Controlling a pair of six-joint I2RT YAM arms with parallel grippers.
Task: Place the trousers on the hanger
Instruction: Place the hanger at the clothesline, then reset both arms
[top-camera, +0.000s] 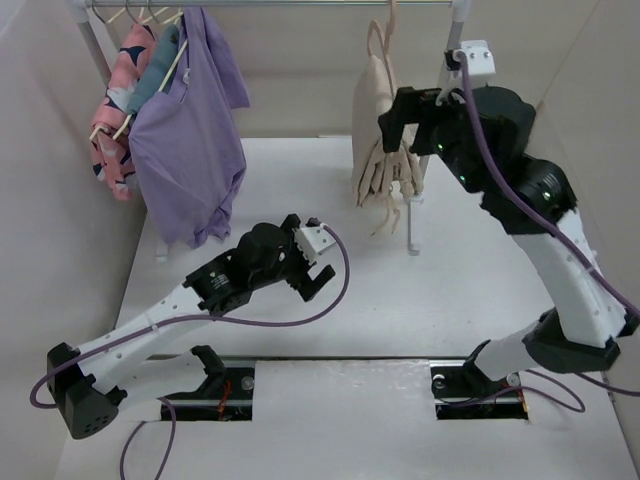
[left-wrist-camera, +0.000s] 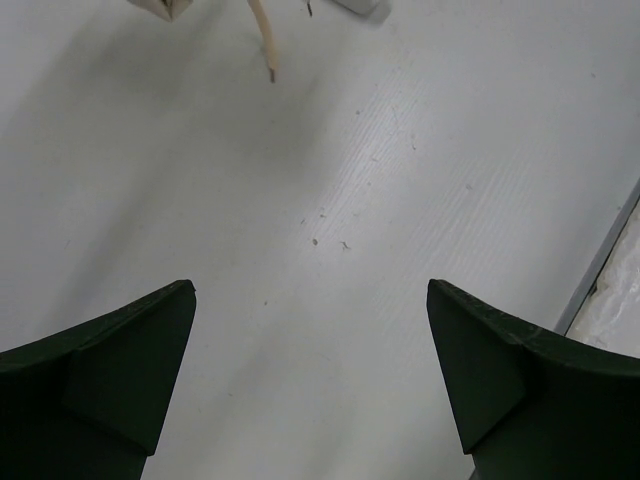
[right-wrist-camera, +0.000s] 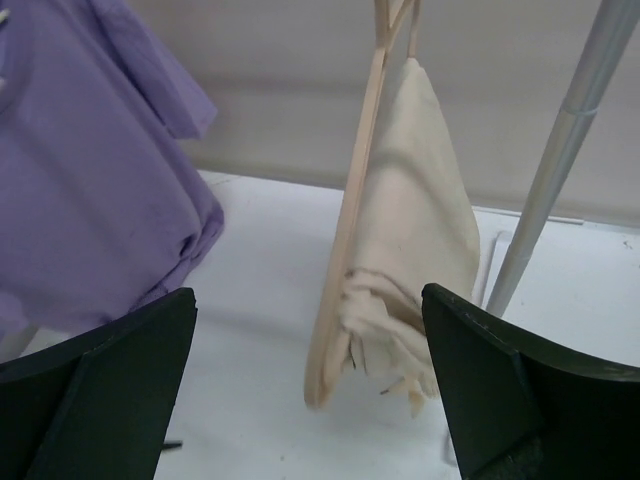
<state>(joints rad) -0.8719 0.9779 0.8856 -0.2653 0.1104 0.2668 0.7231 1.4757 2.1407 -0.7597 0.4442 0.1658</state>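
Note:
The beige trousers (top-camera: 385, 150) hang bunched over the thin pale hanger (top-camera: 378, 45), which is hooked on the rail at the back. In the right wrist view the trousers (right-wrist-camera: 420, 200) drape beside the hanger's edge (right-wrist-camera: 350, 240), just ahead of my right gripper (right-wrist-camera: 308, 300). Its jaws stand wide apart and touch nothing. From above, the right gripper (top-camera: 395, 125) sits close to the right of the cloth. My left gripper (top-camera: 315, 278) hovers open over the table's middle with nothing between its fingers (left-wrist-camera: 310, 290). A beige drawstring end (left-wrist-camera: 262, 40) dangles ahead of it.
A purple shirt (top-camera: 190, 150) and a pink patterned garment (top-camera: 115, 110) hang on wooden hangers at the rail's left end. The rack's metal pole (right-wrist-camera: 560, 170) stands just right of the trousers, its foot (top-camera: 410, 235) on the white table. Walls close in on both sides.

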